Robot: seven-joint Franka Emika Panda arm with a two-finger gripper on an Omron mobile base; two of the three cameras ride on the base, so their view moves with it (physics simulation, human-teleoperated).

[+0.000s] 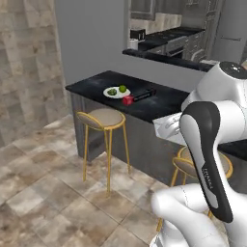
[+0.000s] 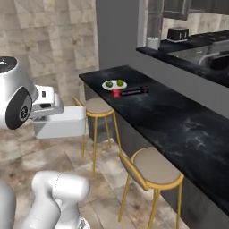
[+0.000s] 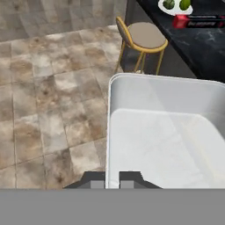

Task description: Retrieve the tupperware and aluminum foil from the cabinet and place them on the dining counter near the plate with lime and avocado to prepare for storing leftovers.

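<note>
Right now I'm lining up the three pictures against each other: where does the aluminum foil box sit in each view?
Left base view: the aluminum foil lies on the dining counter, upper middle, just right of the plate.
Right base view: the foil lies upper middle, right of the plate.
Hand view: the foil is at the top right edge.
Shared landmark: the plate, beside the box's red end.

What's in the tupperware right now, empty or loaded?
Empty. The hand view looks straight into the tupperware: bare pale floor and walls, nothing inside. The gripper is shut on its rim.
</note>
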